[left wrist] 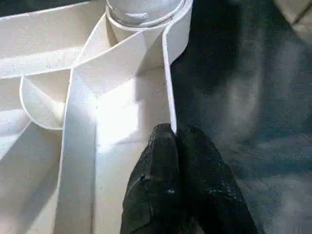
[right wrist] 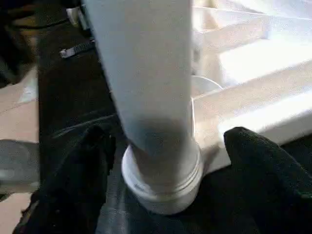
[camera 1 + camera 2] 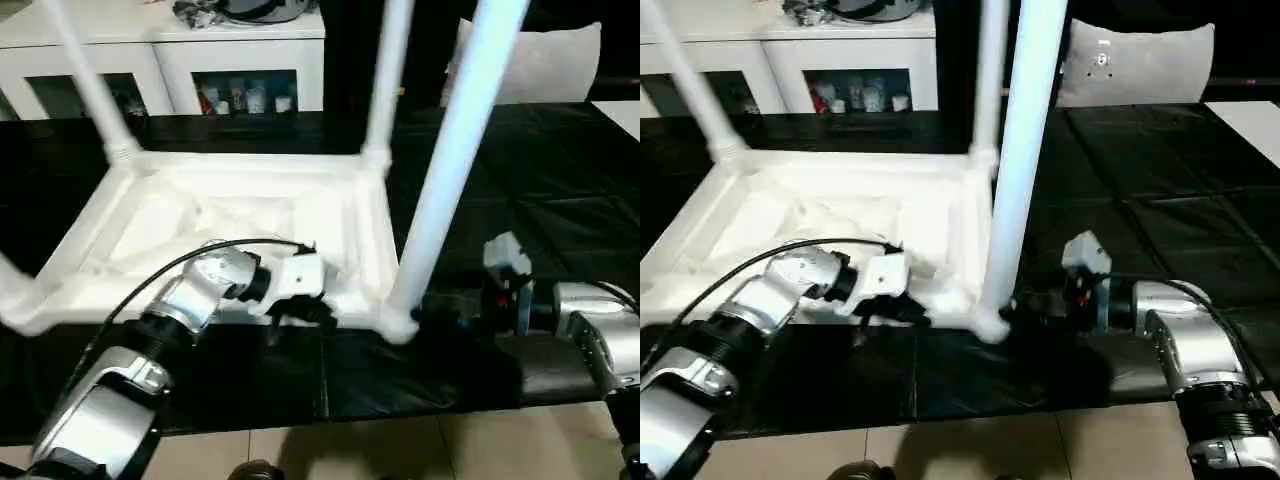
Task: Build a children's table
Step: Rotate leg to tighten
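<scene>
The children's table top lies upside down on the black mat, ribbed underside facing up. White legs stand upright in its corner sockets: the near right leg, the far right leg and the far left leg. My left gripper is at the top's front edge, its black fingers shut on the thin rim wall. My right gripper is open. Its fingers stand on either side of the near right leg's base without clamping it.
A white cabinet with items on its shelves stands behind the mat. A grey cushion leans at the back right. The black mat stretches out to the right of the table top. Tiled floor runs along the mat's near edge.
</scene>
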Tool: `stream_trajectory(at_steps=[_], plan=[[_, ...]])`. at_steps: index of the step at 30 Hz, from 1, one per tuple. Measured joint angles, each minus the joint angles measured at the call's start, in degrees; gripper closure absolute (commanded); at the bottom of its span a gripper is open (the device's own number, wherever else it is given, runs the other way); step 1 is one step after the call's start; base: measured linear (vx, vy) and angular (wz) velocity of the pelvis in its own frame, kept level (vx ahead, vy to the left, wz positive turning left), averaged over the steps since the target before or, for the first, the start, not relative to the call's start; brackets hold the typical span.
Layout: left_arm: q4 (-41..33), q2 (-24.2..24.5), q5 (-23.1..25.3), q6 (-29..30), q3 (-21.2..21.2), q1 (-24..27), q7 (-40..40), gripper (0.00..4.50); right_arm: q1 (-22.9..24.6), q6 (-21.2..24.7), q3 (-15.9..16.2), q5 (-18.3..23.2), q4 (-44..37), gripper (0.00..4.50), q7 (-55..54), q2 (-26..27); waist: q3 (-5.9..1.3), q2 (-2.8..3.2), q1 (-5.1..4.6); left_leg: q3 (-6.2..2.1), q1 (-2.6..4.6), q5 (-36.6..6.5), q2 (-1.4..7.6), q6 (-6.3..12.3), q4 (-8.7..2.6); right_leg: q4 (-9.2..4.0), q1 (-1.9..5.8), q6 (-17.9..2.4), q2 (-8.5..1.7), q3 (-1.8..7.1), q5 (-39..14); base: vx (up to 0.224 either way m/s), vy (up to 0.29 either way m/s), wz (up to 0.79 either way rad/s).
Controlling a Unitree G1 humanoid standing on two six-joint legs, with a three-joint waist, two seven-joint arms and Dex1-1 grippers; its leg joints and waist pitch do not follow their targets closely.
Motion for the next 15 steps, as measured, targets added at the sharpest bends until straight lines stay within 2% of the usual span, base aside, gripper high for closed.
stream_trajectory(at_steps=[5, 15], plan=[[0.0, 0.3, -0.2, -1.8, -0.7, 0.0, -2.7, 4.5, 0.0, 0.5, 2.1, 0.2, -0.1, 1.45, 2.7, 0.3, 0.0, 0.0, 0.51, 0.01, 0.04, 0.0, 0.0, 0.0, 0.09, 0.0, 0.06, 0.0, 0.0, 0.03, 0.0, 0.0, 0.0, 0.0], [0.0, 0.3, -0.6, -2.4, -0.9, 0.0, -3.6, 4.5, -0.1, 0.4, 3.5, 0.3, 0.1, 2.38, 4.5, 0.9, 0.0, 0.0, 0.79, 0.02, 0.06, 0.0, 0.0, -0.02, 0.07, 0.03, 0.05, -0.1, 0.0, 0.02, 0.1, 0.0, 0.0, 0.0]])
